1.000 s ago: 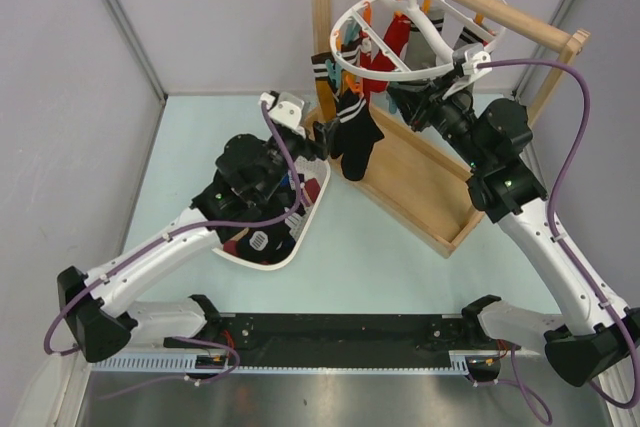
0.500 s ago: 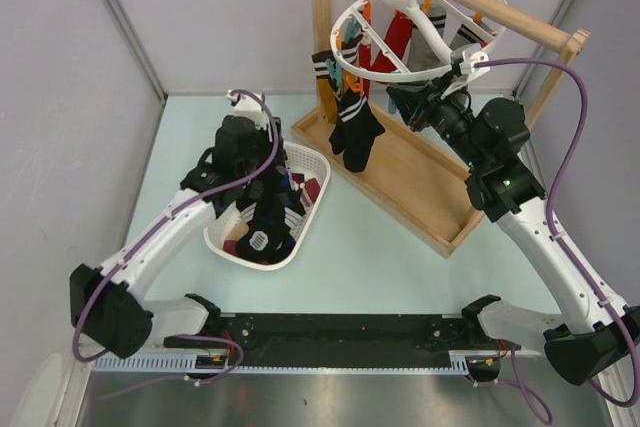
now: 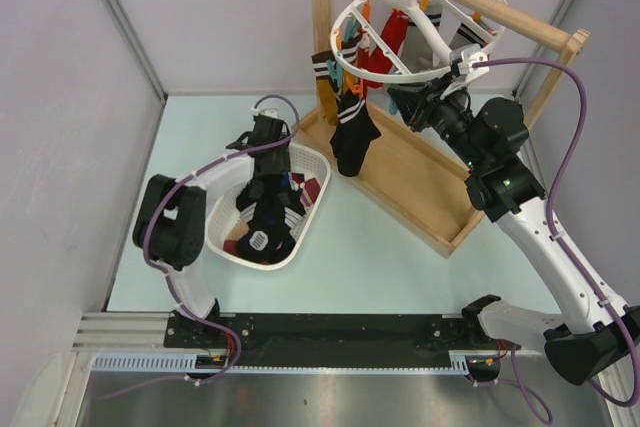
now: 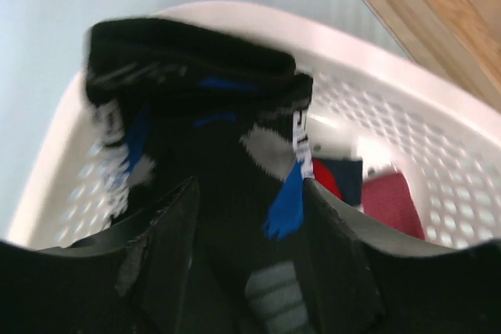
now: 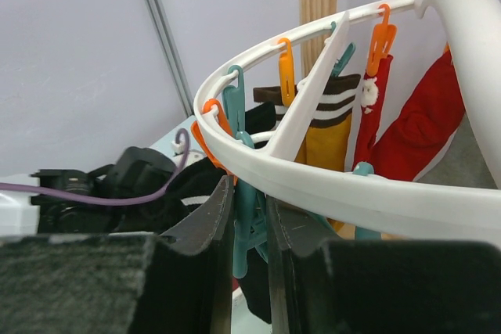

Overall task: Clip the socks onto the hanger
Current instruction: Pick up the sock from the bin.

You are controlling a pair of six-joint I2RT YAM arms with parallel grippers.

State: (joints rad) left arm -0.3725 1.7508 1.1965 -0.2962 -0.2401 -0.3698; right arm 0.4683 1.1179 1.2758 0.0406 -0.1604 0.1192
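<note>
White laundry basket [image 3: 313, 209], wooden rail frame [image 3: 420, 187], pale table [image 3: 380, 267]

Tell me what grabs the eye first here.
The white hanger, on the wooden rail at top centre, already carries clipped socks, and the right pincer is shut on a teal clip at its near rim. At left, the left pincer is down in the white basket, jaws spread astride a black sock with blue marks.
</note>
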